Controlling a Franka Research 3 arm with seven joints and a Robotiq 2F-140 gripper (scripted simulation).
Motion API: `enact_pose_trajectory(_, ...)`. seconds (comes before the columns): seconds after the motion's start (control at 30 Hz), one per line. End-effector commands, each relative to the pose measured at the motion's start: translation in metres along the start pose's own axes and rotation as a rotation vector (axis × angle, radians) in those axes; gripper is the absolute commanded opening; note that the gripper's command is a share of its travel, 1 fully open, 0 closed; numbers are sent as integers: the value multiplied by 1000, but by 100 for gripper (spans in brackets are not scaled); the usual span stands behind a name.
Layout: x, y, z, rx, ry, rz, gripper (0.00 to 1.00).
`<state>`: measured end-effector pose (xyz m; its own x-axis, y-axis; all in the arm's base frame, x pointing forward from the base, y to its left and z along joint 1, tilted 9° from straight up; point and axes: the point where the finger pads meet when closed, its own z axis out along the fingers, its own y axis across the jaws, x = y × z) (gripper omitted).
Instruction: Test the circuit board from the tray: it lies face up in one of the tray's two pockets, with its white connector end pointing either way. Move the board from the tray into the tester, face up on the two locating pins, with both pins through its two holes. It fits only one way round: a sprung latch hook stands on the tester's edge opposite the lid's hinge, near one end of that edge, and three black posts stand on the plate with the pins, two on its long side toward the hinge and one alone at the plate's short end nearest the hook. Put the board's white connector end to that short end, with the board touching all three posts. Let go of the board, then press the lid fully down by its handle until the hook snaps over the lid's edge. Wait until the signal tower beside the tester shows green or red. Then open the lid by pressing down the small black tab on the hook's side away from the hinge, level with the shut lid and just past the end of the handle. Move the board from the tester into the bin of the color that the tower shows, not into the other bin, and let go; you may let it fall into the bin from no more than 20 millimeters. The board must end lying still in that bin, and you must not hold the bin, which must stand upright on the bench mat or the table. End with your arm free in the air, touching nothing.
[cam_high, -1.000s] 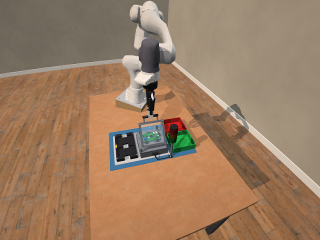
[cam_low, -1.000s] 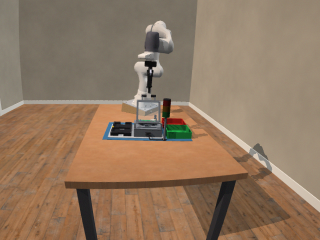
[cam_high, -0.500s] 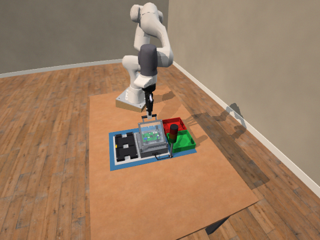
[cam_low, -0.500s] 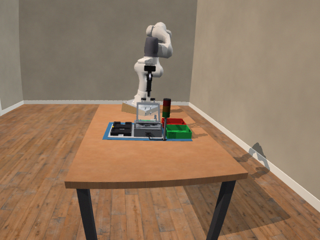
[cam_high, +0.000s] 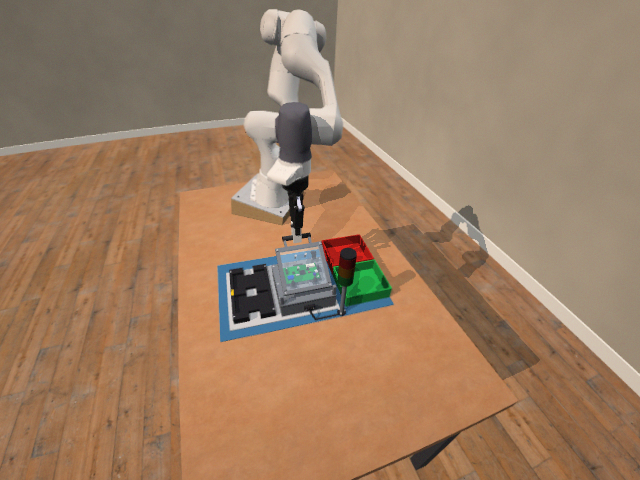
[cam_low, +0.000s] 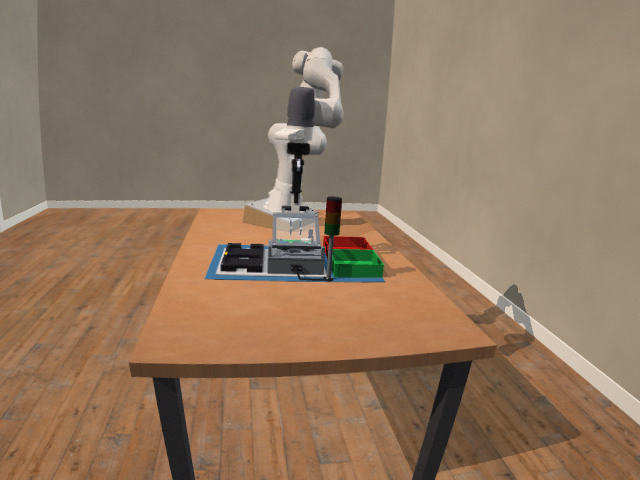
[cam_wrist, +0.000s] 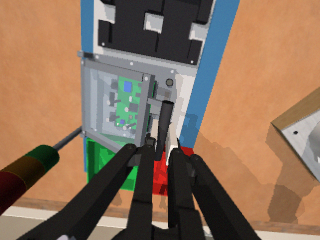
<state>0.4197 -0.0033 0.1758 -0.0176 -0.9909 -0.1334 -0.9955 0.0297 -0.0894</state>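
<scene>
From your wrist view, the gripper (cam_wrist: 159, 150) is closed on the black handle (cam_wrist: 163, 125) of the lid; the fingers stand narrow around this bar. Just beyond, the transparent lid (cam_high: 299, 268) is tilted, only partly down over the tester (cam_high: 305, 302). Under it you see the green circuit board (cam_wrist: 125, 107) lying on the tester's plate; I cannot tell if both pins pass through its holes. So I judge the step in hand is closing the lid. Your next move needs to press the handle down until the hook snaps over the lid's edge, then release and wait. Beside the tester stands the signal tower (cam_high: 347, 263); no light seems lit on it. Next to it are the green bin (cam_high: 379, 289) and red bin (cam_high: 361, 241). Farther in the wrist view lies the black tray (cam_wrist: 155, 25), both pockets without a board.
</scene>
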Motion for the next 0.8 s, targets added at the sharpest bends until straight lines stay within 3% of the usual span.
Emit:
enact_pose_trajectory(0.0,0,5,13,1,-2,-5,0)
enact_pose_trajectory(0.37,0,18,51,1,-2,-5,0)
enact_pose_trajectory(0.77,0,21,72,1,-2,-5,0)
